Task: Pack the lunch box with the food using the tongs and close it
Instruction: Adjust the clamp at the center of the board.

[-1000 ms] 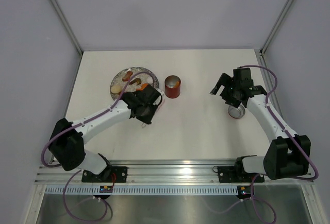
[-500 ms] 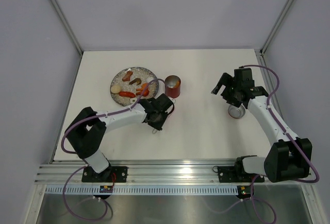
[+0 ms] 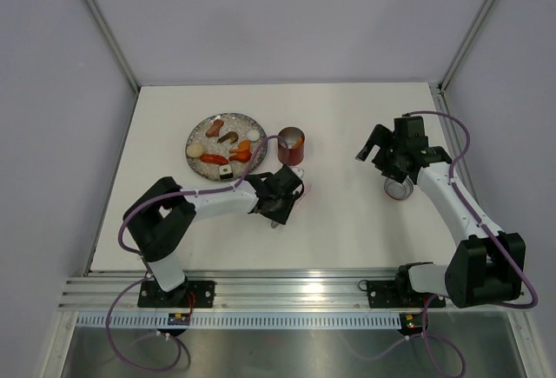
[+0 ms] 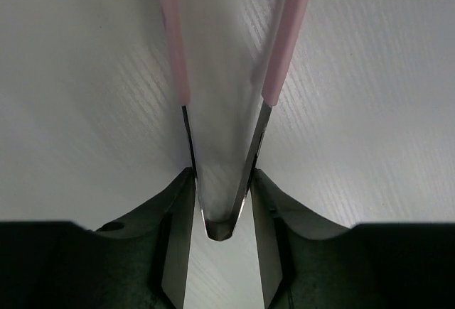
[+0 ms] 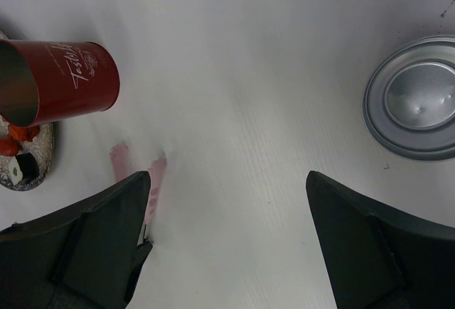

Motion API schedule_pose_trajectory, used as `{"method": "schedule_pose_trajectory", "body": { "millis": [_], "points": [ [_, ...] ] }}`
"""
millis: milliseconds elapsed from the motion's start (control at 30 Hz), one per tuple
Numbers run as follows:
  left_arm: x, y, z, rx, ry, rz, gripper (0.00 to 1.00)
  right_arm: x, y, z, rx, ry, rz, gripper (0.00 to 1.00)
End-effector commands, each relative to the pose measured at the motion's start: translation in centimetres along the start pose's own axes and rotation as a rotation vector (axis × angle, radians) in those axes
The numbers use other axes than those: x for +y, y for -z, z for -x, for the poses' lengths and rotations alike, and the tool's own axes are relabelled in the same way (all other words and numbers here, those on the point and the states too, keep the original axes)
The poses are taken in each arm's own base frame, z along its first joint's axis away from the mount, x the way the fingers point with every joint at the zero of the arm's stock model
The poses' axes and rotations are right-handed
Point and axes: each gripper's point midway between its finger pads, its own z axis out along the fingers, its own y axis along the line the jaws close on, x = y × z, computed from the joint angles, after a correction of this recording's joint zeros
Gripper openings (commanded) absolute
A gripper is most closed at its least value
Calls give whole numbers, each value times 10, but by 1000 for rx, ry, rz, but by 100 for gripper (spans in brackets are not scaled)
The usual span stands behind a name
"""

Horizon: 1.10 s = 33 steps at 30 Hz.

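From overhead I see a white table (image 3: pixel 347 126) with my two arms reaching in. The lunch box (image 3: pixel 291 146), a small red cylinder with a bare metal inside, stands open and upright just right of a round, speckled grey plate (image 3: pixel 228 117). The food (image 3: pixel 214 159) lies on that plate as small orange, red, white and brown pieces. The lid (image 3: pixel 397 189) rests well apart on the right, partly under my right arm.

The left wrist view shows what the overhead cannot. The tongs (image 4: pixel 175 39) are two slim pale pink arms that turn to thin shiny steel and meet in a rounded U. The left gripper (image 4: pixel 222 202) pinches that steel end, with one dark finger against each arm. The pink arms splay apart towards the top edge, their tips out of frame. The table has a fine ridged grain here.

The right wrist view shows the pink tips apart, near the lunch box, which carries white cursive lettering. I cannot tell whether the tips touch the table. The lid lies silver side up, with pressed concentric rings. The right gripper (image 5: pixel 227 181) is spread wide above the table.
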Motion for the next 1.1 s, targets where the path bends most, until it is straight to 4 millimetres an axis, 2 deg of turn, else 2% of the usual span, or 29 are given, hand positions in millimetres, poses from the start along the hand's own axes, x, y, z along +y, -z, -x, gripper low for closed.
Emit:
{"method": "schedule_pose_trajectory", "body": {
  "millis": [0, 100, 333, 533, 600, 633, 700, 733, 767, 900, 1033, 1067],
  "points": [
    [-7, -1, 12, -63, 18, -4, 42, 0, 4, 5, -31, 11, 2, 99],
    [-7, 2, 13, -76, 23, 4, 48, 1, 4, 5, -30, 10, 3, 100],
    [-4, 3, 9, -95, 69, 52, 53, 4, 4, 6, -25, 12, 13, 99],
    [-1, -6, -1, -71, 67, 74, 52, 5, 4, 8, -23, 16, 13, 100],
    [-1, -8, -3, -65, 66, 73, 47, 6, 4, 8, -24, 17, 15, 100],
    [0, -9, -5, -60, 66, 76, 35, 6, 4, 9, -26, 16, 15, 100],
    [0, -9, -7, -55, 61, 77, 21, 6, 4, 8, -26, 13, 15, 99],
    [0, -7, -5, -60, 59, 78, 8, 5, 3, 8, -24, 13, 14, 100],
    [2, -5, -6, -55, 54, 86, 2, 5, 3, 7, -23, 13, 13, 99],
    [5, 15, 9, -89, 12, 96, 0, 4, 3, 6, -23, 13, 13, 99],
    [3, 50, 27, -139, -27, 62, 0, 3, 4, 5, -23, 14, 10, 100],
    [9, 56, 25, -117, -30, 66, 0, 3, 4, 6, -28, 13, 9, 100]
  ]
}}
